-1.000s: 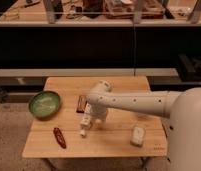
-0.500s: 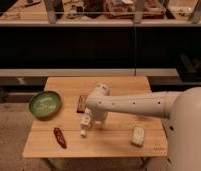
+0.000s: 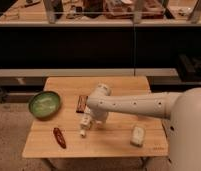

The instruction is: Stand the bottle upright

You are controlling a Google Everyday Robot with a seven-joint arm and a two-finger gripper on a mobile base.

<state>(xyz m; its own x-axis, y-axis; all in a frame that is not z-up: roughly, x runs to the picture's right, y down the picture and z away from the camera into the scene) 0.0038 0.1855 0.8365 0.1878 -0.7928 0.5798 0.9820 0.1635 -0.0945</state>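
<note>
The cream-white bottle (image 3: 85,123) lies tilted on the wooden table (image 3: 114,142), left of centre, with its small cap (image 3: 83,133) pointing toward the front edge. My gripper (image 3: 93,117) hangs from the white arm that reaches in from the right. It is right at the bottle's upper end, touching or nearly touching it. The wrist (image 3: 101,93) is above it. The part of the bottle under the gripper is hidden.
A dark brown bar (image 3: 82,102) lies just behind the bottle. A green bowl (image 3: 44,103) sits at the table's left. A red elongated item (image 3: 59,137) lies front left. A short white block (image 3: 138,135) lies front right. Shelving stands behind the table.
The wrist has sunk slightly toward the table. The bottle stays in the same place and at the same tilt.
</note>
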